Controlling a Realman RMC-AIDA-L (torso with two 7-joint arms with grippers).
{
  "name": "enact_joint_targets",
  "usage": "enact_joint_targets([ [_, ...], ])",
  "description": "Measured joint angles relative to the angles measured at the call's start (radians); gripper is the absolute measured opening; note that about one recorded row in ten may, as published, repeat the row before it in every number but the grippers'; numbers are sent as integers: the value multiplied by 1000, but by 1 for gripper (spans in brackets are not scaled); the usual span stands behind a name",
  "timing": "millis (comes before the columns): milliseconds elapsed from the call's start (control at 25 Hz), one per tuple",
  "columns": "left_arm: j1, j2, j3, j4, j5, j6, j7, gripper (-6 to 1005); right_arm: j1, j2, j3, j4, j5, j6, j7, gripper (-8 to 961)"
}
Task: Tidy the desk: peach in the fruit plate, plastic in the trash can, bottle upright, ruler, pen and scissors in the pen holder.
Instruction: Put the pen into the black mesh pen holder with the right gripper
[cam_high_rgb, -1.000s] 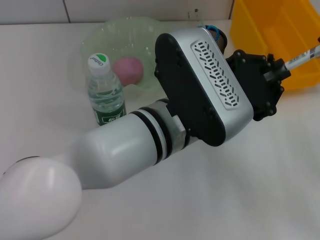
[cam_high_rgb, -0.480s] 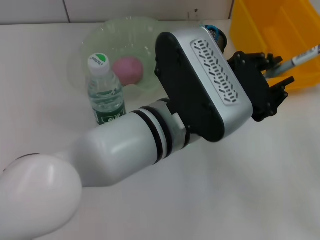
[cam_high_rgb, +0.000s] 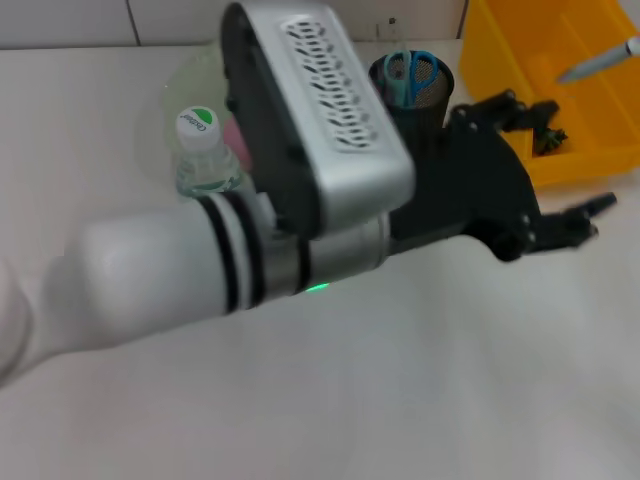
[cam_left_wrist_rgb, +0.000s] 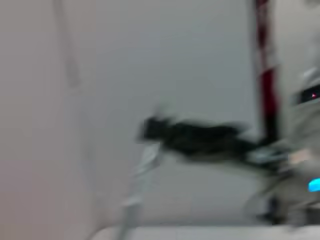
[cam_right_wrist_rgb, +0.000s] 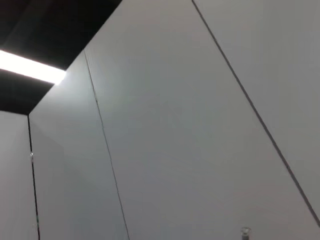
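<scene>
My left gripper hangs open, empty, right of the pen holder with scissors inside. Pen lies over the yellow bin. Bottle upright, far left.

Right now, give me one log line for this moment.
left gripper open, empty, beside bin | pen in right gripper over bin | scissors in holder | bottle upright

White tabletop, grey wall panels
</scene>
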Motion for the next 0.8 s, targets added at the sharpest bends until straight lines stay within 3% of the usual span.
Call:
enact_joint_targets([
  [160,5,-4,-208,-155,-347,471,299,745,40,0,-6,-5,-2,51,-54,135],
  [240,-20,-3,-327,-357,-494,736,460,826,72,0,-17,-8,-7,83,-104,135],
  [440,-142,-5,-488,-925,-564,1141,831,856,153,1,-112,-11,-9,206,-195,136],
  [600,-216,-7,-524,-1310,-569,1209,1028,862,234,6,-209,32,-5,346,-311,136],
  [800,-191,-8,-530,-1325,-573,1212,1043,863,325,7,-232,118,-6,503,-398,136],
])
